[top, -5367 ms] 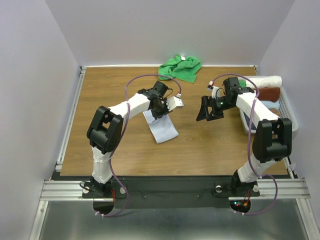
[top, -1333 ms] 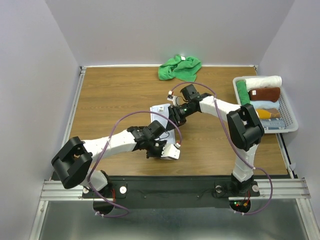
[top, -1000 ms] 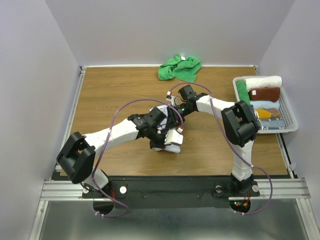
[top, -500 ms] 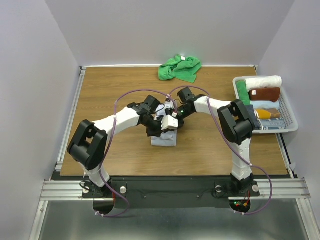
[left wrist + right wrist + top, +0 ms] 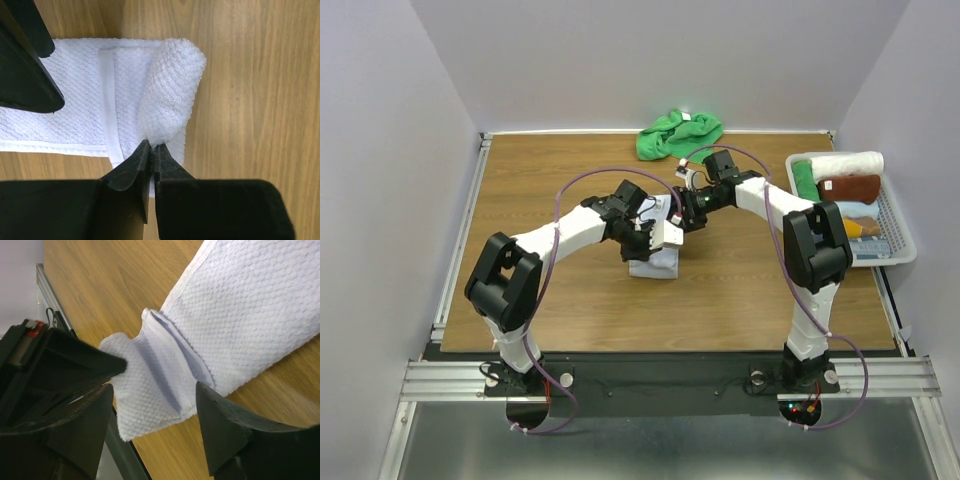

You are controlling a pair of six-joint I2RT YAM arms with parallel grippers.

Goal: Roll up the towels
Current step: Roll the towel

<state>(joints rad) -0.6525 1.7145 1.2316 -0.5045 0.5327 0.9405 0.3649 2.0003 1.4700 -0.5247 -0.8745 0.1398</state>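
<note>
Looking down from above, the left tool is sitting over the pale towel near the middle of the table. The right tool is just beside it at the towel's far end. The green towel is lying bunched at the far edge, well apart, probably waiting its turn. A basket on the right is holding rolled towels.

From the left wrist, the left tool is pinching together on the rim of the pale towel's rolled-up end. It is likely keeping the roll from springing open while the flat part is lying on the table.

From the right wrist, the right tool is standing with its fingers apart around a rumpled corner of the pale towel. It is gripping nothing, seemingly giving the other arm room to roll.
</note>
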